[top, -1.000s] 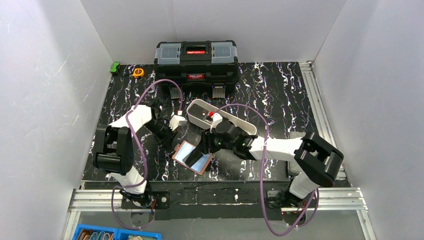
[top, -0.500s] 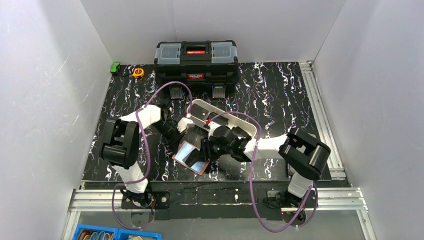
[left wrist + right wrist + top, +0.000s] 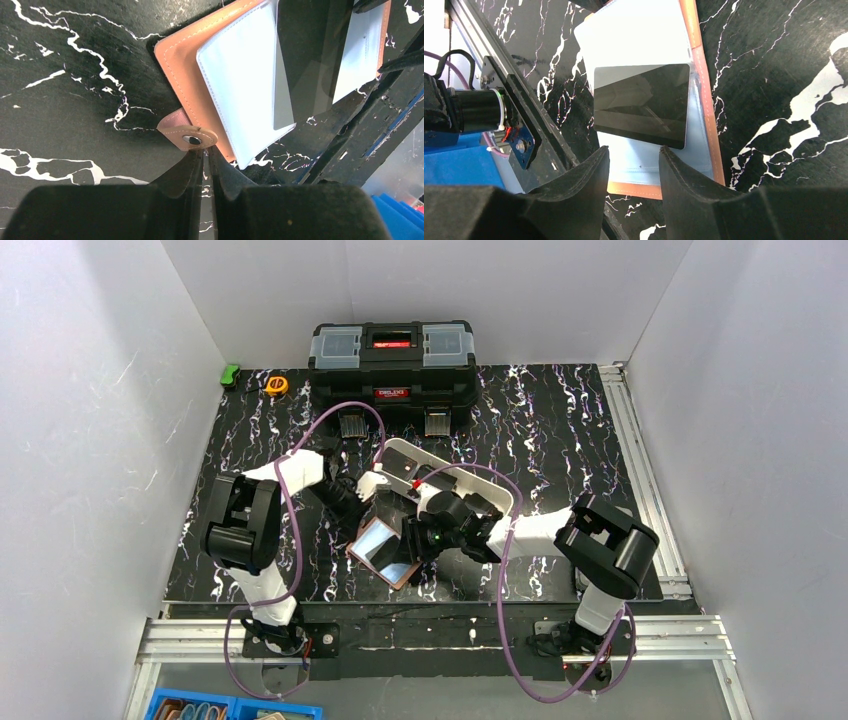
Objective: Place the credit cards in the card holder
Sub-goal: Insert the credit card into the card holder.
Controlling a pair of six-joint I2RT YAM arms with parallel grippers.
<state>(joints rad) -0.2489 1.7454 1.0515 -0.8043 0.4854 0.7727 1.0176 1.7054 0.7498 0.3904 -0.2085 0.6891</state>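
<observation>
Toolbox (image 3: pixel 391 360), red label (image 3: pixel 392 394) unreadable, card holder (image 3: pixel 378 540) open

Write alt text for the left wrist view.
The left end effector, its fingers almost together, sits at the snap tab of an open tan-pink leather folding wallet, which lies on a black white-veined table. Pale plastic sleeves fill the wallet.

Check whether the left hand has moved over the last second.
Yes. Judged against the fixed white tray, the left hand has shifted right, closing up to the tray's left end; its tips now sit at the snap tab of the wallet.
</observation>
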